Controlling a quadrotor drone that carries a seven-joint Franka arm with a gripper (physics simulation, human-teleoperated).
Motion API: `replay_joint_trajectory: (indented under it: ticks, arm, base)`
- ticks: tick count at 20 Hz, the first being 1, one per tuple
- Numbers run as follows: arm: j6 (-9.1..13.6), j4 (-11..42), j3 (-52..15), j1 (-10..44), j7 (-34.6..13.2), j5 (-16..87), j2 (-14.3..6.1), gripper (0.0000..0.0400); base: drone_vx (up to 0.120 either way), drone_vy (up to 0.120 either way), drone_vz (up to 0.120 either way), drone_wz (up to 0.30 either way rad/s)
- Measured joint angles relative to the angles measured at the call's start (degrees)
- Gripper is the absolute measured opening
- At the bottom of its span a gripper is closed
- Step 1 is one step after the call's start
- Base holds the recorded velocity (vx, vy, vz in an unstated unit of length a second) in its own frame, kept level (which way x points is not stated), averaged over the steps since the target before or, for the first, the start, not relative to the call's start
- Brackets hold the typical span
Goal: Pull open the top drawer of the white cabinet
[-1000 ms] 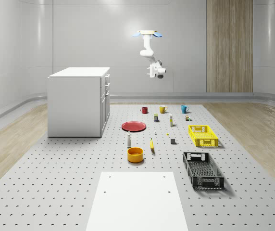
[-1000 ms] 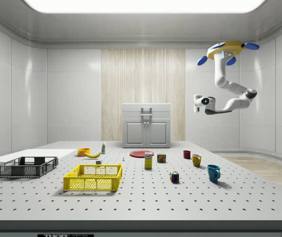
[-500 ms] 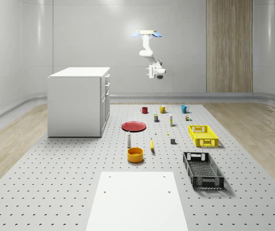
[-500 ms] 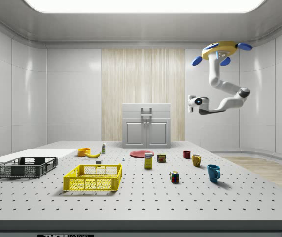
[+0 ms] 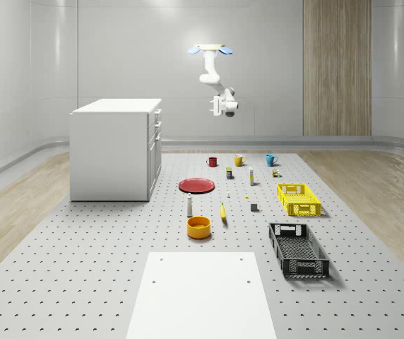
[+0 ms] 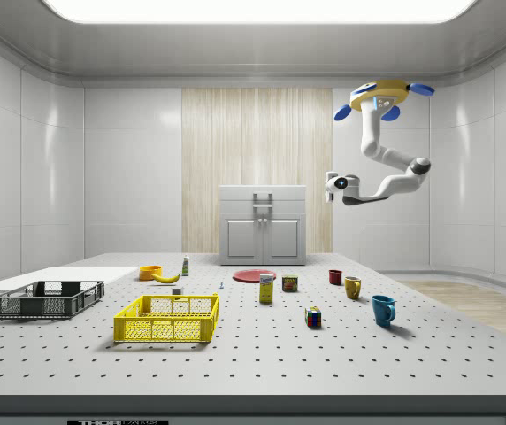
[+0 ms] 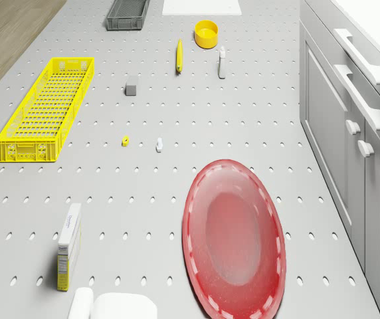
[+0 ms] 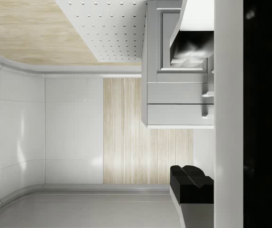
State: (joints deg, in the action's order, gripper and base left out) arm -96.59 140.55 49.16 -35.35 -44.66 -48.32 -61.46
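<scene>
The white cabinet (image 5: 114,150) stands on the pegboard table at the whole-scene view's left, and all its drawers look shut. Its top drawer (image 6: 263,196) carries a bar handle (image 7: 361,50) just under the cabinet top. The drone (image 5: 210,49) hovers high in the air, to the right of the cabinet in the whole-scene view, roughly over the far end of the table near the red plate (image 7: 235,234). From the drone (image 6: 383,92) the arm bends down, and the gripper (image 6: 333,181) hangs at about drawer height, well apart from the cabinet front. The wrist view faces the cabinet (image 8: 179,97) from a distance.
On the table lie the red plate (image 5: 197,185), three mugs (image 5: 239,160), a yellow crate (image 5: 298,199), a black crate (image 5: 298,250), an orange bowl (image 5: 198,227), a banana (image 5: 223,212) and small boxes. A white board (image 5: 202,293) covers the near end.
The drone and arm have drifted toward the cabinet, leftward in both the whole-scene and side views, with the gripper staying at about the same height. The drawers have not moved.
</scene>
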Motion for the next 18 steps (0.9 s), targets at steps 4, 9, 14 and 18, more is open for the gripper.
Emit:
replay_joint_trajectory:
  ticks: [4,9,14,18]
  arm:
    - [-0.55,0.08,0.19,-0.59,-0.42,0.50,-0.63,0.0305]
    - [-1.19,0.18,0.41,-1.27,-0.91,1.09,-1.37,0.0305]
    - [-1.78,0.27,0.60,-1.89,-1.37,1.65,-2.05,0.0305]
    - [-2.21,0.33,0.74,-2.34,-1.72,2.06,-2.56,0.0305]
  base:
    - [0.120,-0.120,0.000,0.000]
    - [0.120,-0.120,0.000,0.000]
    - [0.120,-0.120,0.000,0.000]
    - [0.120,-0.120,0.000,0.000]
